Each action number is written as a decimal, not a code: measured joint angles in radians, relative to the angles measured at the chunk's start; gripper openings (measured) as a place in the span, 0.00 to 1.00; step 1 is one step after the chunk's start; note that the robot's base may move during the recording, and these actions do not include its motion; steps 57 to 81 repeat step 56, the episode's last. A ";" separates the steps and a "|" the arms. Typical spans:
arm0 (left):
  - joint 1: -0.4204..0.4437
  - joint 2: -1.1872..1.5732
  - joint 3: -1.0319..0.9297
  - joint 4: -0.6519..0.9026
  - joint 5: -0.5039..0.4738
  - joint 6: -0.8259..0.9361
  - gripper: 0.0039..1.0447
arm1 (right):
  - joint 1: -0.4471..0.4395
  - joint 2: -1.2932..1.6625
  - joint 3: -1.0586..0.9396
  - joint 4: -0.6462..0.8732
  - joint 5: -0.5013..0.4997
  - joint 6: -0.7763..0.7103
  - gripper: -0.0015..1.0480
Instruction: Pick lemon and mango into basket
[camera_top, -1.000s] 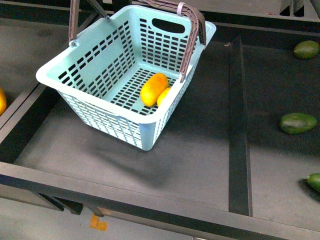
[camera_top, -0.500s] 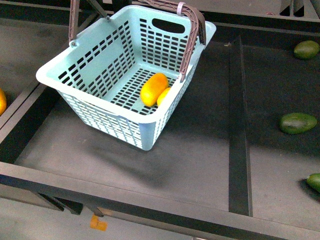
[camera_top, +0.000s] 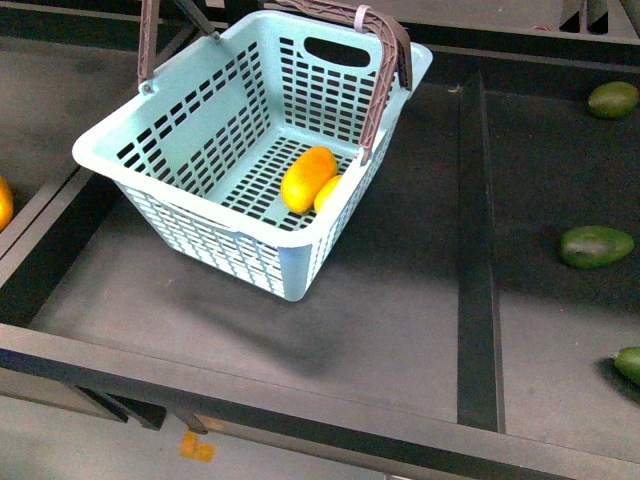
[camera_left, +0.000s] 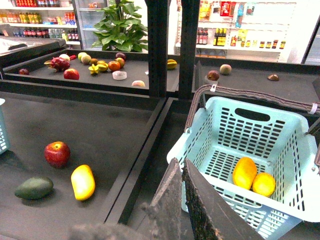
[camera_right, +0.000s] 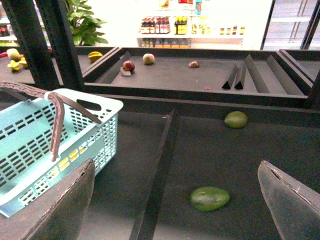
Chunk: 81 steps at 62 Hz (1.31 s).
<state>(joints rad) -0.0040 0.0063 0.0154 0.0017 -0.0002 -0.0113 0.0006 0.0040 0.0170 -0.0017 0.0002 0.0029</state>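
Teal plastic basket (camera_top: 200, 165) taken as landmark. Mango (camera_top: 307, 178) seen lying on basket floor, against near-right wall. Lemon (camera_top: 327, 192) tucked just beside mango, touching it, partly hidden by rim in front view. Left gripper (camera_left: 181, 172) seen with fingers pressed together, empty, just outside basket. Right gripper (camera_right: 175, 200) held wide apart, empty, beside basket. Task judged probably complete; only arm withdrawal left.

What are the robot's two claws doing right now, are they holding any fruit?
Left gripper: shut, holding nothing.
Right gripper: open wide, empty.
The mango and lemon already lie in the basket.
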 joint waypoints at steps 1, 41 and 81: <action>0.000 0.000 0.000 0.000 0.000 0.000 0.03 | 0.000 0.000 0.000 0.000 0.000 0.000 0.92; 0.000 0.000 0.000 0.000 0.000 0.000 0.86 | 0.000 0.000 0.000 0.000 0.000 0.000 0.92; 0.000 0.000 0.000 0.000 0.000 0.002 0.94 | 0.000 0.000 0.000 0.000 0.000 0.000 0.92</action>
